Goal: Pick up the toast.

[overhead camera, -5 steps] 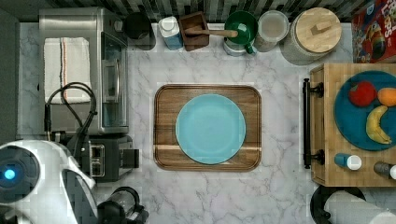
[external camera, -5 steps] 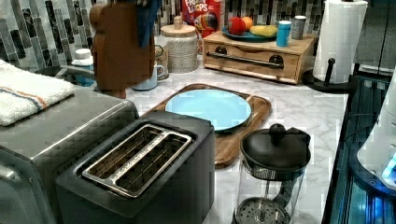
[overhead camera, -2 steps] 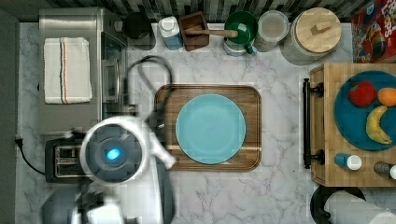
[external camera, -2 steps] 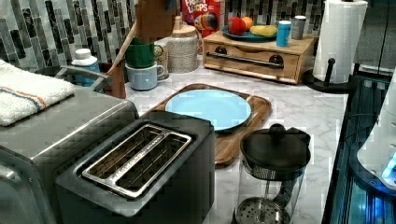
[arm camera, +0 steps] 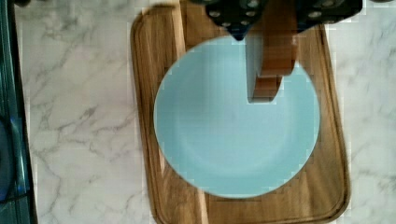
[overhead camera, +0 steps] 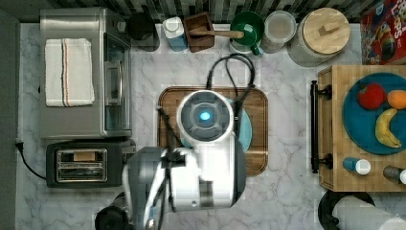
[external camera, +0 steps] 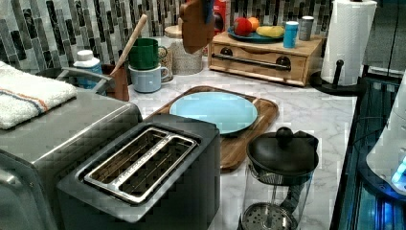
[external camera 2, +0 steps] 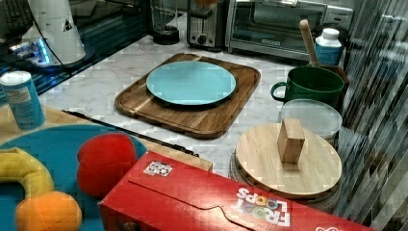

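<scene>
The toast (arm camera: 276, 56) is a brown slice seen edge-on, hanging upright between my gripper's (arm camera: 278, 18) dark fingers, which are shut on it. It hangs over the far part of the light blue plate (arm camera: 224, 144). In the left view the toast (external camera: 194, 24) is high in the air, well above the plate (external camera: 213, 110), with the gripper (external camera: 207, 7) at its upper edge. In the top view the white arm (overhead camera: 206, 143) covers most of the plate.
The plate lies on a wooden tray (external camera 2: 192, 120). A black toaster (overhead camera: 86, 164) with empty slots stands at the top view's left, below a toaster oven (overhead camera: 84, 72). A glass coffee press (external camera: 280, 177), mugs (external camera: 143, 52) and a fruit stand (overhead camera: 364, 129) ring the tray.
The arm has swung from the toaster side to above the plate, carrying the toast. In the left view the toast has moved right and higher.
</scene>
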Controlling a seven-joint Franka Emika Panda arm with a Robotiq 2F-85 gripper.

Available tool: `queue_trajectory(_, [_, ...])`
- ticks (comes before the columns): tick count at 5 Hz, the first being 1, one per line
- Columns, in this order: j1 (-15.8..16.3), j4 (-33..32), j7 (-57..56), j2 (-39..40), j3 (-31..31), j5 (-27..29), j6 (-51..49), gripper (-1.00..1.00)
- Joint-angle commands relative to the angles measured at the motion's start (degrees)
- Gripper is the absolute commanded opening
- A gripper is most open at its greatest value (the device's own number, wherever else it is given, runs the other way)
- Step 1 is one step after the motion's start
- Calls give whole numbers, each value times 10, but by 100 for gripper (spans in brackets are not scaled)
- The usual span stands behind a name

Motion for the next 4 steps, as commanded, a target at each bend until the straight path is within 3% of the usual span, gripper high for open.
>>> queue_trajectory(1, [28, 21, 21, 10, 48, -29, -22, -100])
queue_trajectory(4, [17, 21, 20, 10, 59, -28, -22, -100])
